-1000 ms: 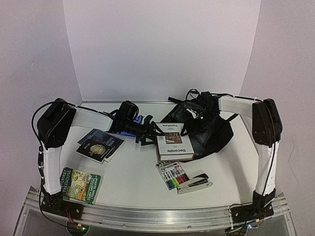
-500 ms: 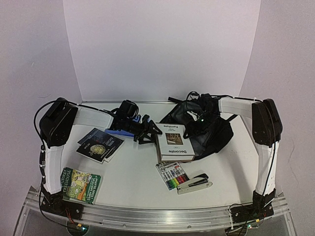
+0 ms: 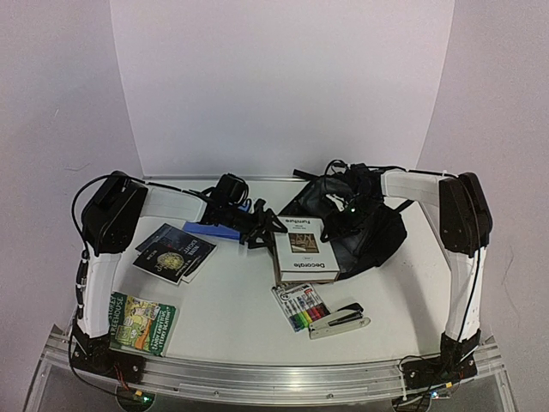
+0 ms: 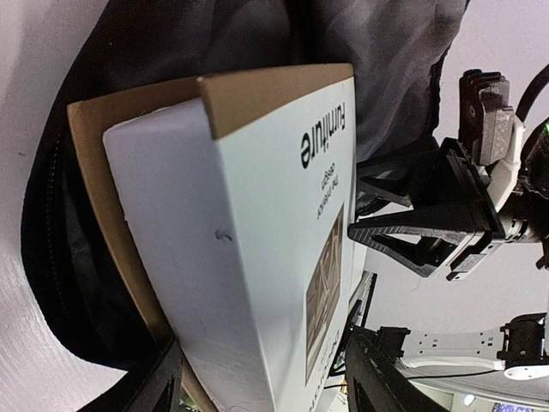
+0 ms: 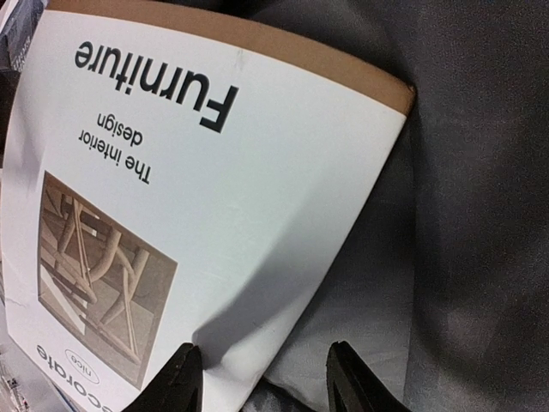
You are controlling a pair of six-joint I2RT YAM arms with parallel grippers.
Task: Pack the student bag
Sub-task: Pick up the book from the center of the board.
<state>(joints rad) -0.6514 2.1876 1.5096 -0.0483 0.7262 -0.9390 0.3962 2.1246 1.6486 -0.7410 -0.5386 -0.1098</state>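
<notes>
A white table (image 3: 232, 300) carries everything; a green paperback (image 3: 140, 324) lies at its near-left corner; dark booklets (image 3: 174, 251) overlap farther back; a flat blue book (image 3: 210, 229) beyond them; a marker pack (image 3: 300, 305) and stapler (image 3: 340, 320) sit side by side near centre; the student bag (image 3: 377, 236) slumps far right, a white book (image 3: 304, 249) at its mouth.

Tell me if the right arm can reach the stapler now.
Probably yes: the stapler lies uncovered beside the marker pack, nothing on top; the right end effector need only leave the student bag.
</notes>
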